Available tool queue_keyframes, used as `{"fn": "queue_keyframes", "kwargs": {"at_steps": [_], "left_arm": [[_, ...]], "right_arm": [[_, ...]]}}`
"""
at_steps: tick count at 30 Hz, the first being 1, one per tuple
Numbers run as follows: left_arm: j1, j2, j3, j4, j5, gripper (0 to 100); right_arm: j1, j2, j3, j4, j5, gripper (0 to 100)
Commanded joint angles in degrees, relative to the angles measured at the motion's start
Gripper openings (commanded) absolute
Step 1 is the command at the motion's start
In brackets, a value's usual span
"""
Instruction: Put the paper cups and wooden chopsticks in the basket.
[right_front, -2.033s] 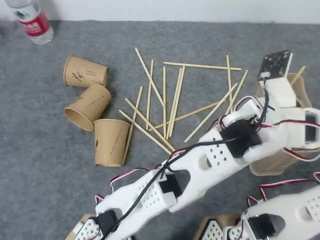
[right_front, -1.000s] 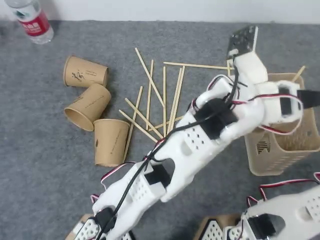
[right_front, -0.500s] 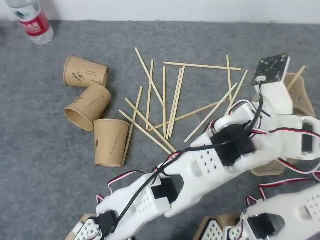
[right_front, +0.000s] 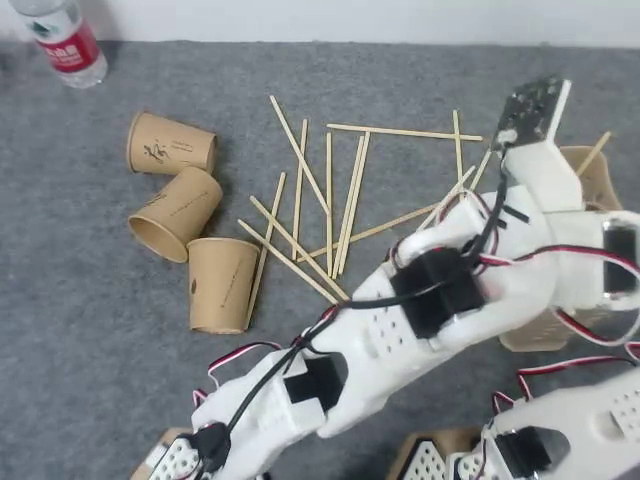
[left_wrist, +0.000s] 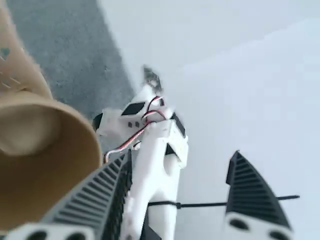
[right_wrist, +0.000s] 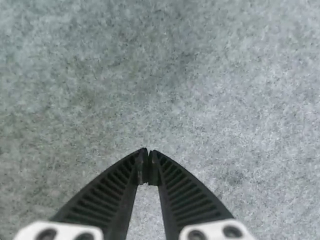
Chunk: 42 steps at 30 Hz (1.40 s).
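Lying on their sides on the grey bench (right_front: 100, 330), three cups (right_front: 180, 212) are bunched together at the left. Loose chopsticks (right_front: 330, 200) are strewn just beside them toward the middle, many crossing one another. The left arm (right_front: 430, 300) stretches across the bench to the basket (right_front: 597, 178) at the far right and covers much of it; one chopstick (right_front: 594, 152) pokes up past the basket's rim. In the left wrist view the left jaws are spread wide. A fourth cup (left_wrist: 35, 150) sits just beside one of them, outside the gap and close to the basket's perforated wall — whether it touches that jaw I cannot tell. The right arm (right_front: 580, 420) is at the near right edge, and the right jaws are pressed together, their tips over the grey bench. A bottle (right_front: 62, 40) is at the far left corner.
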Motion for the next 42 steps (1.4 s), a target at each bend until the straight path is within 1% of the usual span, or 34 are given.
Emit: {"fn": "queue_keyframes", "kwargs": {"at_steps": [1, 5, 7, 12, 15, 18, 20, 25, 27, 29, 30, 34, 39, 42], "left_arm": [[-0.6, -3.3, 4.3, -3.5, 0.4, 29], [0.2, -3.2, 10.9, -12.7, 0.6, 29], [0.5, -3.2, 13.1, -15.3, 0.5, 29], [0.7, -3.2, 15.6, -18.2, 0.4, 29], [0.0, -4.3, 13.7, -17.0, 0.4, 29], [-1.6, -7.6, 7.5, -13.2, 0.3, 29], [-2.5, -10.0, 6.5, -9.9, 0.4, 29], [-7.5, -15.9, 6.4, 3.9, 2.5, 29], [-9.7, -18.2, 6.3, 11.2, 0.6, 29], [-12.0, -20.1, 6.4, 20.7, -4.4, 29], [-13.0, -21.0, 7.1, 22.3, -6.6, 29], [-22.6, -28.1, 13.4, 21.9, -7.4, 27], [-33.4, -38.5, 29.7, 21.8, -7.9, 25], [-39.0, -45.5, 38.5, 21.8, -10.6, 25]], "right_arm": [[-0.4, -0.7, -0.4, -0.7, 0.6, 0.8], [-0.4, -0.7, -0.4, -0.5, 0.6, 0.8], [-0.4, -0.7, -0.4, -0.5, 0.6, 0.8], [-0.4, -0.7, -0.3, -0.8, 0.6, 0.8], [-0.4, -0.6, -0.3, -0.8, 0.6, 0.8], [-0.5, 0.4, 0.4, -1.8, 0.6, 0.8], [-1.3, 1.4, 0.5, -2.2, 0.6, 0.8], [-1.4, 0.6, 0.3, -2.1, 0.6, 0.8], [-1.5, -1.9, 0.3, -2.0, 0.6, 0.8], [-1.8, -4.8, 0.3, -1.9, 0.6, 0.8], [-2.3, -6.4, 0.3, -1.9, 0.6, 0.8], [-3.6, -13.5, 0.2, 0.8, 0.6, 0.8], [-6.7, -24.0, 0.2, 5.1, 0.6, 1.2], [-9.5, -30.7, 0.2, 7.5, -1.3, 1.3]]}}
